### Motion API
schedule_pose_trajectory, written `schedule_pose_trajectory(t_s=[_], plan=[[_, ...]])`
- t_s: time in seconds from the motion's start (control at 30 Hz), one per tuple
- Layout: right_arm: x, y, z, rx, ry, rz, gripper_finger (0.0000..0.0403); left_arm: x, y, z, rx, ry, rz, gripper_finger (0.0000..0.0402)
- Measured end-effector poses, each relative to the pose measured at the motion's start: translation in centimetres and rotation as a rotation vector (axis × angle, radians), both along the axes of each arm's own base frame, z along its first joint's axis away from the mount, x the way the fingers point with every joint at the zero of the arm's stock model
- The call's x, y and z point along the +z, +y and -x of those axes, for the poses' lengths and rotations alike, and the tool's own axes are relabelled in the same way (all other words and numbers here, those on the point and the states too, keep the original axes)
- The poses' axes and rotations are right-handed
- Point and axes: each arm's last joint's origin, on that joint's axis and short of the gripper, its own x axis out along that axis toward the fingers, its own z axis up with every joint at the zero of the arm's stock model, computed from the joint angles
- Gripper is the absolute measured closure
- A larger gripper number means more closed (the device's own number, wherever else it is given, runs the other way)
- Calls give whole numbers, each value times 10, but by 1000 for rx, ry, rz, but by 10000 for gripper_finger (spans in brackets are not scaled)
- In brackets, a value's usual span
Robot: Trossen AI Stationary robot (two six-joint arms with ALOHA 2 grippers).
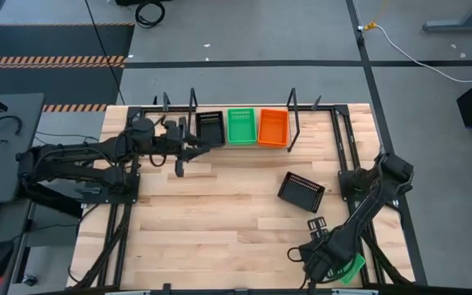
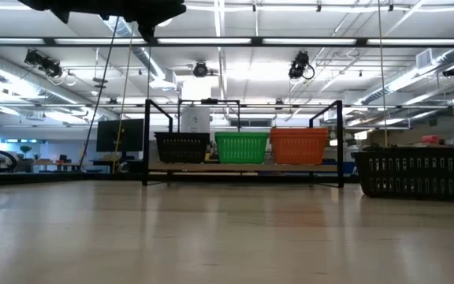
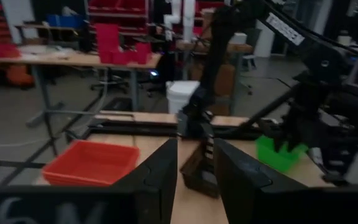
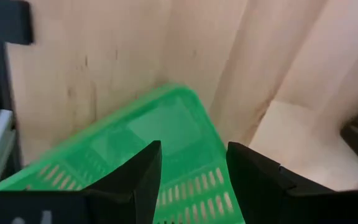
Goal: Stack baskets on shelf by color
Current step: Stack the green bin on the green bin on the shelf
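Right gripper [image 1: 334,266], lower right of the high view, fingers spread over a green basket [image 4: 160,149]; I'd pinch one wall squarely before lifting.

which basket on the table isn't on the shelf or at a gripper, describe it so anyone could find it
Start at the shelf along the far edge of the table, where black, green and orange baskets sit in a row. Come toward the near right part of the bare tabletop. The loose black basket lies there alone, turned at an angle, unlike the square row.
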Motion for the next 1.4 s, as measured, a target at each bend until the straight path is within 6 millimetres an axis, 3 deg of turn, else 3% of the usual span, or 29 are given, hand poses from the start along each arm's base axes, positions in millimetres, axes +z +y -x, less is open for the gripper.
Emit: schedule_pose_trajectory(t_s=[0.17, 0.33, 0.57, 0.67, 0.83, 1.03, 1.17, 1.4], plan=[[-23, 4, -8, 69, 37, 26, 235, -4, -12, -2, -54, 43, 28, 291], [-39, -2, -19, 76, 87, 55, 286, -6, -22, -3, -99, 61, 57, 290], [-31, -17, -32, 16, 64, 52, 382, -6, -34, -4, -149, 63, 74, 293], [-24, -24, -39, -15, 3, 67, 389, -6, -37, -4, -138, 63, 71, 295], [4, -32, -56, -19, -182, 106, 387, -6, -42, -4, -142, 63, 69, 296], [42, -52, -97, -30, -402, 159, 389, -6, -42, -4, -143, 63, 66, 296], [63, -80, -125, -39, -471, 179, 390, -6, -42, -4, -143, 64, 65, 296], [112, -148, -158, 13, -512, 250, 391, -8, -42, -4, -142, 83, 65, 296]])
